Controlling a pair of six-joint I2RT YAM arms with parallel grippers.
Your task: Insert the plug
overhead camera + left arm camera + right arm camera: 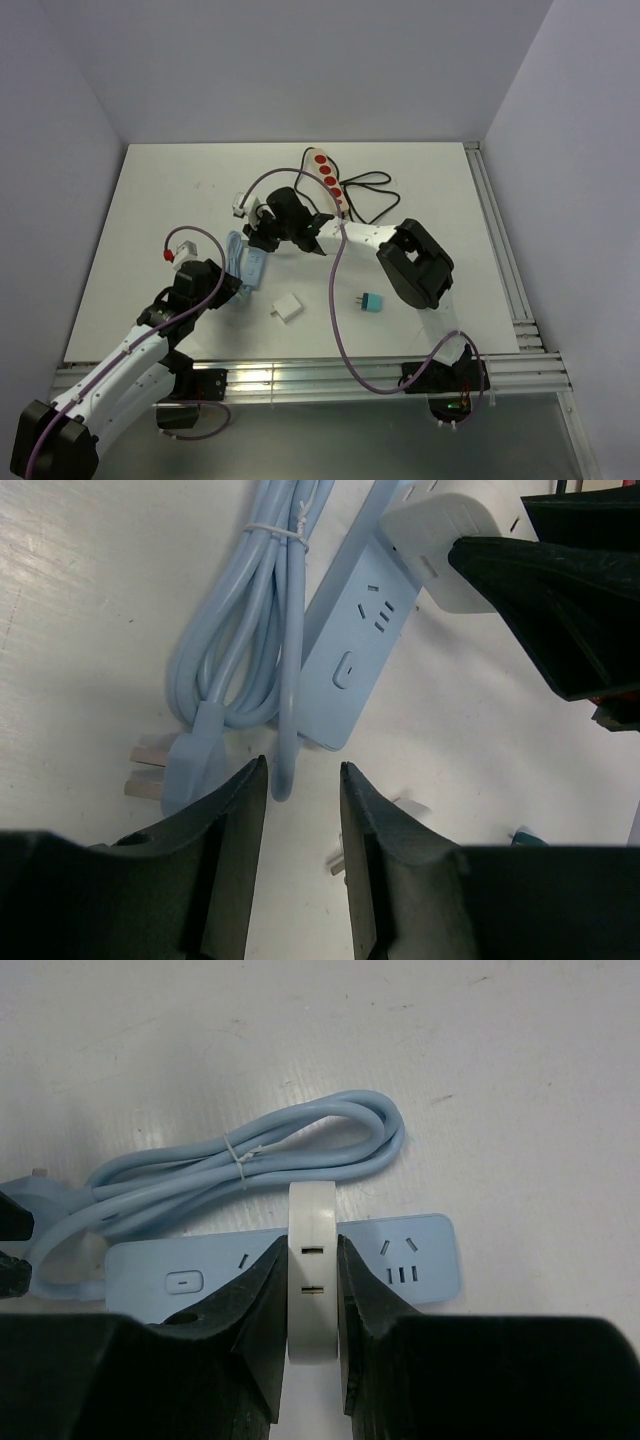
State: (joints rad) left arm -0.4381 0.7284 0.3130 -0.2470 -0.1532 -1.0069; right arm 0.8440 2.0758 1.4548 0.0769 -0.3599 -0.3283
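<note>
Clamped between the fingers of the right end effector (312, 1260): a white plug (311, 1215), held edge-on, two slots facing the wrist camera; poised over a blue power strip (420, 1260), between its switch and its sockets; contact with the strip impossible to judge. Lying flat, that strip, left of the middle of the counter (150, 200); beside it, toward the left edge, a tied blue cord (300, 1130). Just nearward of the strip, the left end effector (303, 780), fingers a narrow gap apart, gripping nothing. Toward the near edge, a white charger (288, 309) and a teal adapter (371, 302), apart; by the far edge, a white strip (328, 175) with red switches.
</note>
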